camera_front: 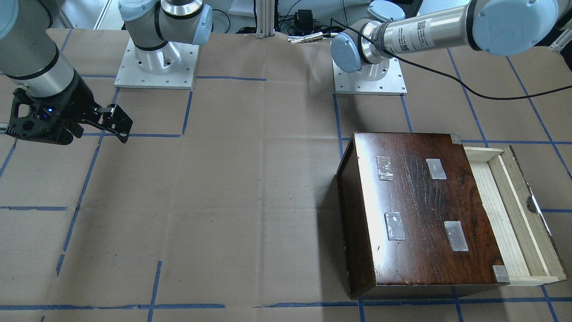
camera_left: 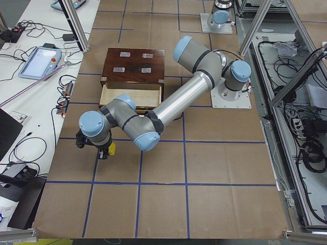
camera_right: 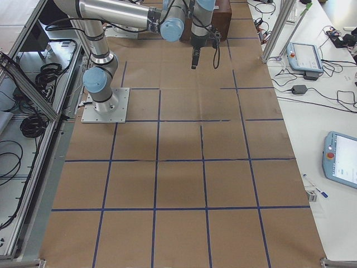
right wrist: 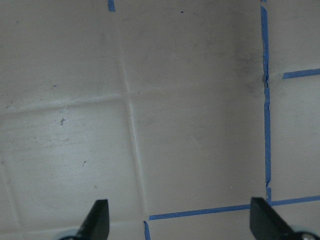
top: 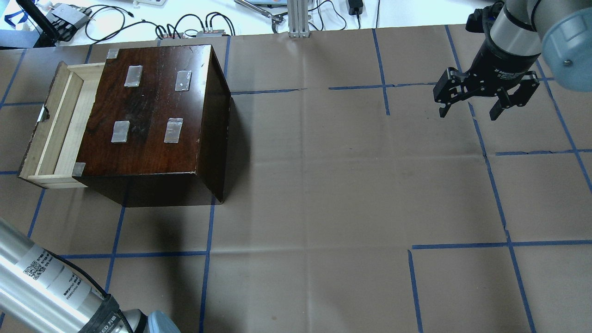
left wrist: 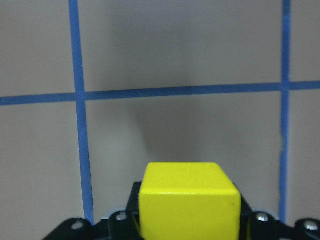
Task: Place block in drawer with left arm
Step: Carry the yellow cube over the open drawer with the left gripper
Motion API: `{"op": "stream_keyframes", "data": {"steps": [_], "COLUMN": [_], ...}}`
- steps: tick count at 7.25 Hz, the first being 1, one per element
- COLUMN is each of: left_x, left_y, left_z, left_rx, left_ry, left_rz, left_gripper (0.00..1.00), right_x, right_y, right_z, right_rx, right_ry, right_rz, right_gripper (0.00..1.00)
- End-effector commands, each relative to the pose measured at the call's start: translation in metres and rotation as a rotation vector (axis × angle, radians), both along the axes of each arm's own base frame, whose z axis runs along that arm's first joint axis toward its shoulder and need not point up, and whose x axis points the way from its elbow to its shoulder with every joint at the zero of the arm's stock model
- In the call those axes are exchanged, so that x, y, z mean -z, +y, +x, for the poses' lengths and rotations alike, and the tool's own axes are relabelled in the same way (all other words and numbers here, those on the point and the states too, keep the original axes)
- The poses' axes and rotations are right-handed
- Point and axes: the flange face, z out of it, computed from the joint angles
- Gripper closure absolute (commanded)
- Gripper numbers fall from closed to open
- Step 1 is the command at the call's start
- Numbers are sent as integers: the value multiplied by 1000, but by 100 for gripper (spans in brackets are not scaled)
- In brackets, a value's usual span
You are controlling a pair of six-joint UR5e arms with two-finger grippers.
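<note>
The yellow block (left wrist: 189, 200) sits between the fingers of my left gripper (camera_left: 104, 152), which is shut on it and holds it well above the brown paper. In the exterior left view the block (camera_left: 111, 148) hangs near the table's left end, out past the drawer's front. The drawer (top: 55, 125) is pulled open from the dark-brown box (top: 148, 115), and its pale tray (camera_front: 509, 210) shows nothing inside. My right gripper (top: 468, 113) is open and empty, hovering far from the box; it also shows in the right wrist view (right wrist: 181, 220).
Blue tape lines grid the brown paper table cover (top: 323, 185). The two arm bases (camera_front: 156, 62) stand at the robot's side. My left forearm (top: 46, 282) crosses the near corner beside the box. A teach pendant (camera_left: 38, 61) and cables lie on the side bench.
</note>
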Motion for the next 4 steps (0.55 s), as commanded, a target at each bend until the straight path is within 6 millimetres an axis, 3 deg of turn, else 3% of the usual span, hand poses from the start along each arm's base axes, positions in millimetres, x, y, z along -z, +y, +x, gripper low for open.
{"op": "stream_keyframes", "data": {"steps": [1, 2, 4], "left_x": [-28, -49, -67], "left_y": [45, 66, 101], "left_z": [-47, -72, -115], "left_rx": [-10, -31, -86], "left_ry": [-19, -26, -12], "left_rz": [-18, -25, -15], "left_gripper": [67, 67, 67], "right_x": [-1, -1, -1], "right_y": [0, 0, 0], "right_z": [0, 0, 0], "right_rx": [0, 0, 0], "right_ry": [0, 0, 0], "right_rz": [-1, -1, -1], "right_gripper": [0, 0, 0]}}
